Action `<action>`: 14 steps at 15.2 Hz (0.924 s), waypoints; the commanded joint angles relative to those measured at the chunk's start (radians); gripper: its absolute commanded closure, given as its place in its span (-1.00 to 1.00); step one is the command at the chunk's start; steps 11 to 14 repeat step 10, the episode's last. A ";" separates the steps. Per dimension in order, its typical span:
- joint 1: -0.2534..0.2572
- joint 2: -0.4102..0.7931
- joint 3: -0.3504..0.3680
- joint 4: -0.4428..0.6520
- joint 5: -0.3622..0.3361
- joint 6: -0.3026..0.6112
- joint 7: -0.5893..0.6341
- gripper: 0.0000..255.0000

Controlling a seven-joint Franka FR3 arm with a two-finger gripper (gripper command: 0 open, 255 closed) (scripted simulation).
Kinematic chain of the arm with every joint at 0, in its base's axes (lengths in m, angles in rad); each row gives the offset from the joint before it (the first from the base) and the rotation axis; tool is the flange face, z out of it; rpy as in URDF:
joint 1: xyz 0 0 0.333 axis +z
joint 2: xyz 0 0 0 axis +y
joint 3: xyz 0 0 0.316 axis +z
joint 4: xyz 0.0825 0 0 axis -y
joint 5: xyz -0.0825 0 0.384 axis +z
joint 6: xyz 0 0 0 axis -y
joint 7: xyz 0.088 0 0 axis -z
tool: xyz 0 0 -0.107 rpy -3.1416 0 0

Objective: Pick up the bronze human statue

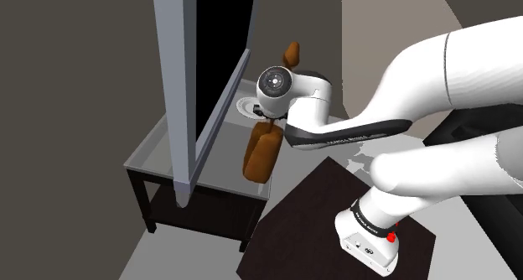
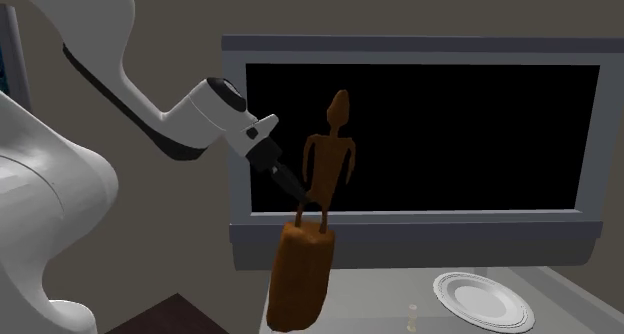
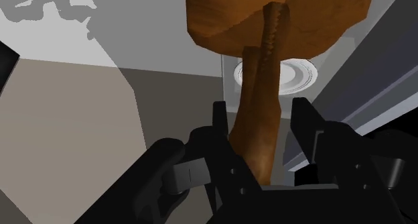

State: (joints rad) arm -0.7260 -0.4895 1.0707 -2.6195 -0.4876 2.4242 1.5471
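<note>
Claw (image 3: pixel 258 105) clasping statue (image 2: pixel 325 172), arm (image 1: pixel 436 69) extended

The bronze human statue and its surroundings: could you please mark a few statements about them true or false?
1. The bronze human statue is brown and rises from a thick cylindrical base. True.
2. The gripper is at the statue's head. False: it is at the legs, just above the base.
3. The white plate lies on the table. True.
4. The panel behind the statue is white. False: it is black, in a grey frame.
</note>
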 commanded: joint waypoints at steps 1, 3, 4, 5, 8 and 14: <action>0.031 -0.017 -0.035 0.009 0.020 -0.020 -0.032 1.00; 0.057 -0.032 -0.064 0.016 0.039 -0.040 -0.060 1.00; 0.069 -0.039 -0.078 0.021 0.047 -0.050 -0.074 1.00; 0.081 -0.046 -0.091 0.025 0.055 -0.061 -0.088 1.00; 0.110 -0.066 -0.128 0.041 0.077 -0.092 -0.126 1.00; 0.111 -0.067 -0.129 0.042 0.079 -0.093 -0.128 1.00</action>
